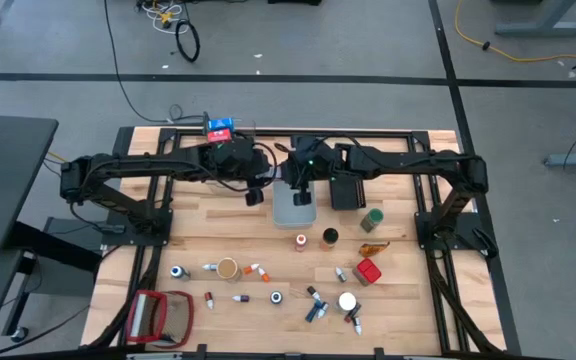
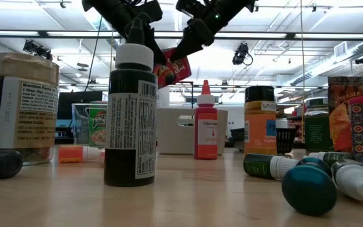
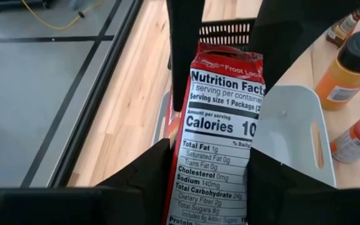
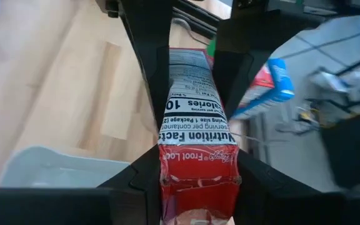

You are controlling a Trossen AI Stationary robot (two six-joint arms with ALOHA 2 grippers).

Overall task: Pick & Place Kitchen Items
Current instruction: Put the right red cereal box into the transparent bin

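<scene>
- Clearly early days: both grippers pinch 1 red packet (image 3: 220,131) between them, held in the air over the grey bin (image 1: 294,207) at the back of the worktop (image 1: 208,245).
- Left gripper (image 3: 214,172) grips 1 end, right gripper (image 4: 195,165) the other; it looks like a handover.
- Most small jars, bottles and cartons lie scattered on the front of the worktop, unsorted.
- Packet reads "Froot Loops", "Nutrition Facts", "Calories"; an orange jar (image 2: 260,123) reads "SPICE".
</scene>
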